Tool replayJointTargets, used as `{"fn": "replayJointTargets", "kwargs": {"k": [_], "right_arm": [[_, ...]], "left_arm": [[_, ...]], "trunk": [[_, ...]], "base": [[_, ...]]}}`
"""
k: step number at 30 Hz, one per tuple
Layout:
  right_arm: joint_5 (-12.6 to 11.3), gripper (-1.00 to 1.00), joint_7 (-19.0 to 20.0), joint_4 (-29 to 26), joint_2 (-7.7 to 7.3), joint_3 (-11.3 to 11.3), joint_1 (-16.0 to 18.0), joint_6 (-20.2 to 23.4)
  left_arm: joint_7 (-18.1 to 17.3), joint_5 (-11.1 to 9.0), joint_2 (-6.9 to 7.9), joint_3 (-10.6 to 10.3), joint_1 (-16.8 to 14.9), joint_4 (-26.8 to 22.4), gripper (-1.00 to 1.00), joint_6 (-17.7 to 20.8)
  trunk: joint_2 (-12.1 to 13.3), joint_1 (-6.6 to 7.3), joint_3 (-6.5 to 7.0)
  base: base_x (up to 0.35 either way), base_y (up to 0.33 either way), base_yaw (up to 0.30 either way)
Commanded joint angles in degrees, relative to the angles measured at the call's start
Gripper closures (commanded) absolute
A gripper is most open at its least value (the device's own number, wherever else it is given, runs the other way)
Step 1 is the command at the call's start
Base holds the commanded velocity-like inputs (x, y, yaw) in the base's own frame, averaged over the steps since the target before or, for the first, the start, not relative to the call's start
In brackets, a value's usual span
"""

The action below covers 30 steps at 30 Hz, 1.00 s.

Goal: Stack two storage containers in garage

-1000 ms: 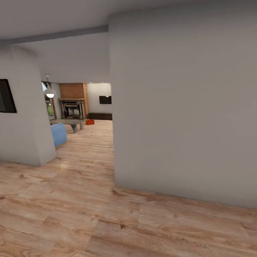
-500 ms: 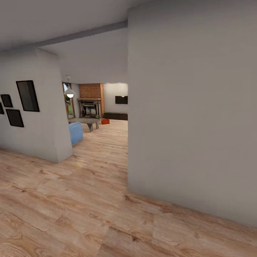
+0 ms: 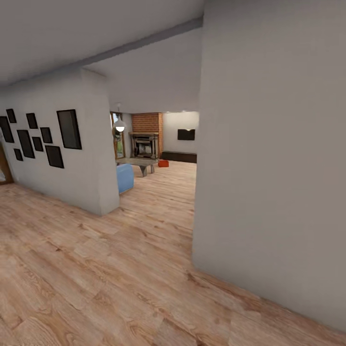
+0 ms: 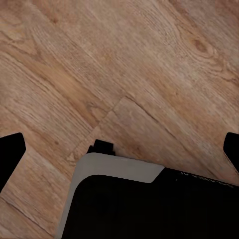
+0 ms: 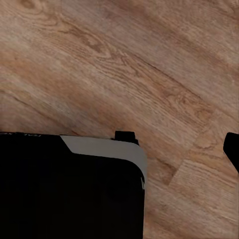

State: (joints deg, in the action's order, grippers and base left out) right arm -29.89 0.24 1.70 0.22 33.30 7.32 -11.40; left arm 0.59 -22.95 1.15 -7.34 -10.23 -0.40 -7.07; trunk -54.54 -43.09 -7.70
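Far down the hallway lies the living room, with its red-brick fireplace (image 3: pixel 146 126) and a long low dark cabinet (image 3: pixel 179 156). One orange-red storage container (image 3: pixel 163 163) rests on the wood-plank flooring there, beside a low table (image 3: pixel 140 164). The second container is out of view. My left gripper (image 4: pixel 119 149) hangs open over the planks, a dark fingertip at each side edge, nothing between them. My right gripper (image 5: pixel 119 149) also holds nothing. One of its fingertips (image 5: pixel 232 148) sits at the far edge, so the jaws stand wide.
A pale grey wall (image 3: pixel 269 168) rises close on the right, its corner bounding the passage. On the left, another wall (image 3: pixel 91 149) carries several black frames (image 3: pixel 68 129). A blue seat (image 3: pixel 125 177) and a hanging lamp (image 3: pixel 119 127) stand past it. My base (image 4: pixel 149 204) shows below both wrists.
The whole picture has slid to the right, so the camera has turned left. The framed wall has come into view. The container and furniture have not moved.
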Motion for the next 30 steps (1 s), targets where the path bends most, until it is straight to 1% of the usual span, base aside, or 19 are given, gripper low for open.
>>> {"fn": "replayJointTargets", "kwargs": {"k": [1,4,7,30], "right_arm": [[-0.66,-1.0,0.03,0.15,-0.01,0.48,0.06,-0.29],[-2.53,-1.0,0.03,0.15,-0.13,0.46,0.06,-0.29],[-3.07,-1.0,0.03,0.15,-0.19,0.47,0.06,-0.29],[-3.33,-1.0,0.03,0.15,-0.19,0.52,0.06,-0.29]], "left_arm": [[0.06,-0.43,-0.01,-0.49,-0.05,0.04,-1.0,-0.17],[0.08,-0.43,-0.01,-0.49,-0.05,0.04,-1.0,-0.21],[0.1,-0.43,-0.01,-0.49,-0.05,0.04,-1.0,-0.22],[0.12,-0.43,0.01,-0.49,-0.05,0.04,-1.0,-0.17]], "trunk": [[-0.05,-0.04,-0.08],[-0.05,-0.04,-0.08],[-0.05,-0.04,-0.08],[-0.05,-0.04,-0.08]], "base": [[0.322,0.0,0.3],[0.322,0.0,0.3],[0.322,0.0,0.3],[0.322,0.0,0.3]]}}
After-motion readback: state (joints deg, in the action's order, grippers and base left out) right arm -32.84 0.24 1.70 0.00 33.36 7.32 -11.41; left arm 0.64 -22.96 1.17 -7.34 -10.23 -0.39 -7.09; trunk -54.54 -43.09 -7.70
